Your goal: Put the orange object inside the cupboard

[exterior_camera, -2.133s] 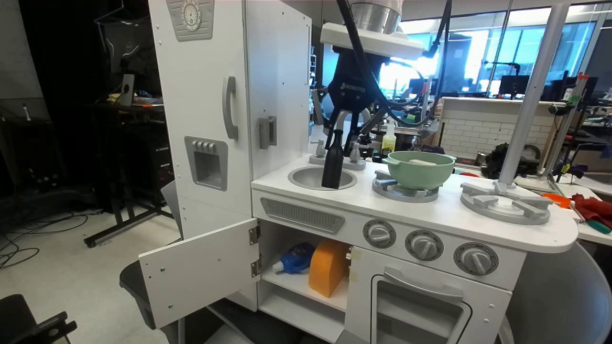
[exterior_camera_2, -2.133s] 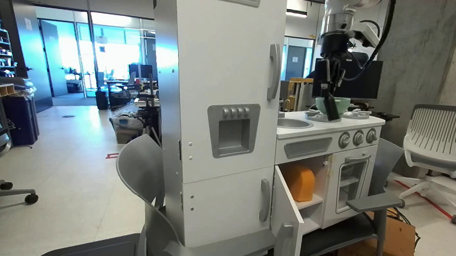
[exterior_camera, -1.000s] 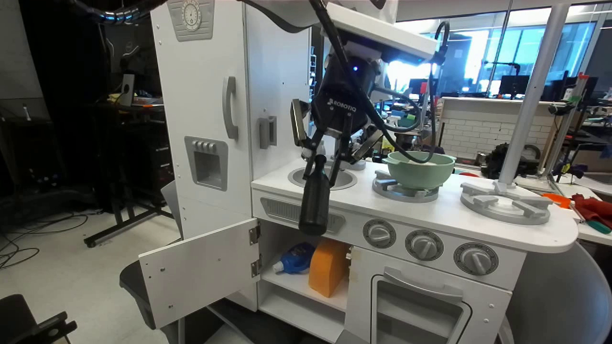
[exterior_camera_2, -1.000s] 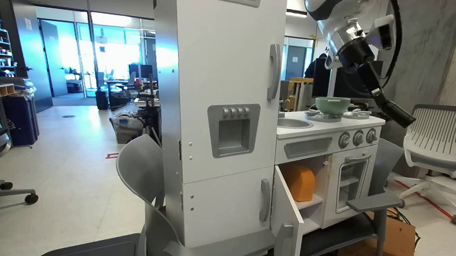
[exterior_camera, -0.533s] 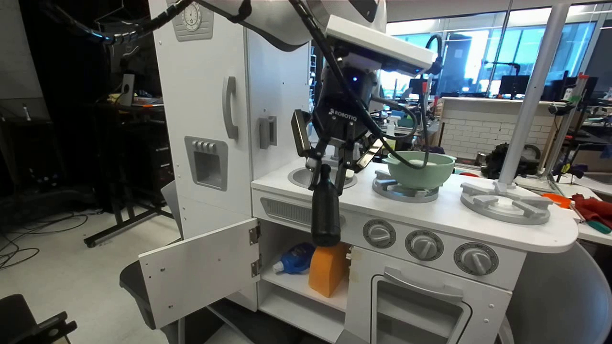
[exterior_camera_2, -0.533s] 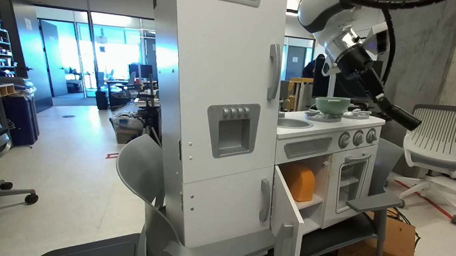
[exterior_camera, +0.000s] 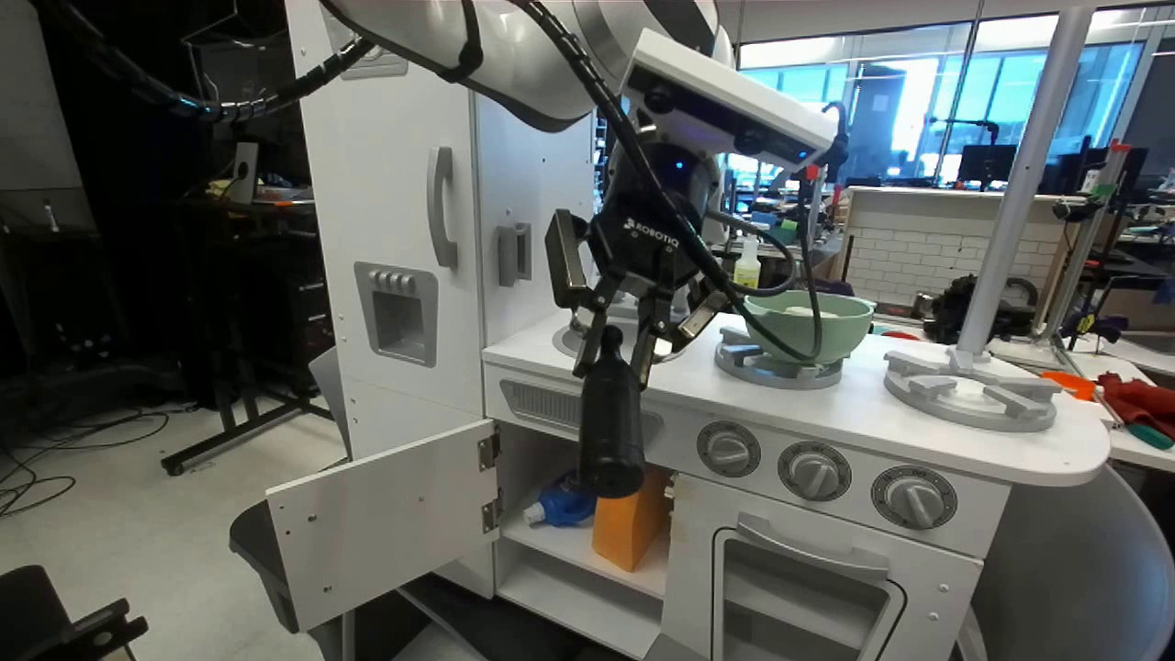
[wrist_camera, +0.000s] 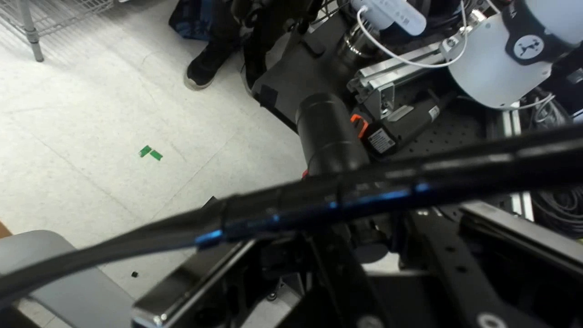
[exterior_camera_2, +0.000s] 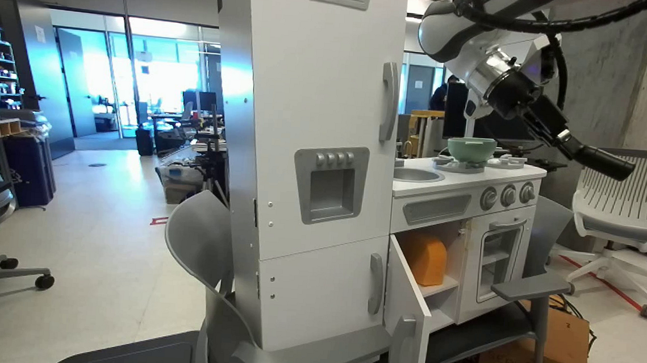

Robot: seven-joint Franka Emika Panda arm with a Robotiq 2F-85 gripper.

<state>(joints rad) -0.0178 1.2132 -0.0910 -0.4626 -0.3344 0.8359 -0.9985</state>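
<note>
Farther out from the sink [exterior_camera_2: 418, 175] than two seconds ago, the black bottle [exterior_camera_2: 604, 161] hangs tipped closer to level, its neck clamped between the fingers [exterior_camera: 645, 353]. Inside the open cupboard [exterior_camera: 521, 468], on the upper level, stands the orange object [exterior_camera: 629, 528], just beside a blue bottle [exterior_camera: 562, 505]; in an exterior view the black bottle partly covers it.

A: Any lettering?
B: ROBOTIQ on the gripper [exterior_camera: 612, 369], one o'clock in an exterior view.
A: Elsewhere?
B: EMIKA on the arm [exterior_camera_2: 469, 55], one o'clock; probably SERVICES on the carton [exterior_camera_2: 565, 352], four o'clock.
</note>
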